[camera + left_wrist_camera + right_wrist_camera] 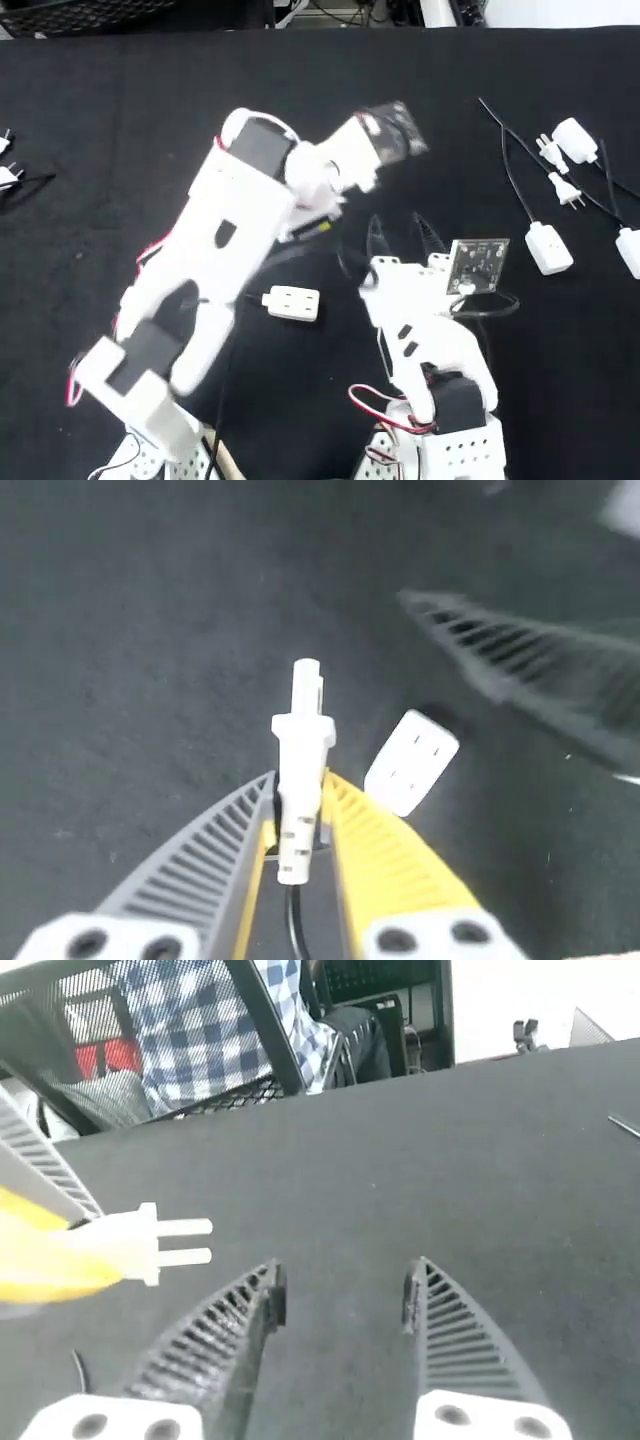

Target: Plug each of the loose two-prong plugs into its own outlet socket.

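My left gripper [300,825] is shut on a white two-prong plug [300,765], gripped by its body with the prongs pointing out past the fingertips. Beyond it, a white outlet socket [410,762] lies on the black table, its slots facing up. From above, this socket [292,302] sits mid-table beside the left arm, and the left gripper [318,228] is just past it. My right gripper [345,1285] stands open and empty, with the held plug [150,1243] close by one fingertip. The high view has the right gripper [400,240] next to the left one.
At the right of the table lie two loose plugs [553,150] [568,190] on thin black cables, with white socket blocks [548,247] [575,138] near them. More plugs [6,175] lie at the left edge. A mesh chair [200,1050] stands beyond the table's far edge.
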You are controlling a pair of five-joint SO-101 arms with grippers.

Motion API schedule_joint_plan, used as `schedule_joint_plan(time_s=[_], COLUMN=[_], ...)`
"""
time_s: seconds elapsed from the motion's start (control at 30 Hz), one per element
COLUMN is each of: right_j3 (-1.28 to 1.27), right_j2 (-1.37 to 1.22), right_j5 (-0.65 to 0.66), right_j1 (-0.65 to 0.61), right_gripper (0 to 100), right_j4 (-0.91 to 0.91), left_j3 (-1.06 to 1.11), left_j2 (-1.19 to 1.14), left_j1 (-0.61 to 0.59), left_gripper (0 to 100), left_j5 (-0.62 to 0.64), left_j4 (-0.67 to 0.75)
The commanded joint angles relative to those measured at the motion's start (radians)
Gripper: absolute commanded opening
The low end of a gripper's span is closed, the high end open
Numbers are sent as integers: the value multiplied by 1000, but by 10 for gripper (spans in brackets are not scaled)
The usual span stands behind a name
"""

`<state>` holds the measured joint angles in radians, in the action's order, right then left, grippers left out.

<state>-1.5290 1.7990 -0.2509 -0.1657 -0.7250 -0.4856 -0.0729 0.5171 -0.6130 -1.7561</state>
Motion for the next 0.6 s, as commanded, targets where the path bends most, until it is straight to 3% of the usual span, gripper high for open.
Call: schedule_joint_plan(time_s=[0.0, 0.3, 0.57], right_j3=[35, 38, -105], right_j2=[97, 93, 93], right_j5=[-9, -6, -18], right_j1=[-21, -20, -26], right_gripper=[201, 201, 201], right_j4=[25, 213, 454], left_j3=[18, 220, 168], left_j2=[110, 132, 133], left_j1=[35, 36, 41], left_gripper=[29, 29, 29], left_j5=[0, -55, -58], left_j4=[97, 192, 192])
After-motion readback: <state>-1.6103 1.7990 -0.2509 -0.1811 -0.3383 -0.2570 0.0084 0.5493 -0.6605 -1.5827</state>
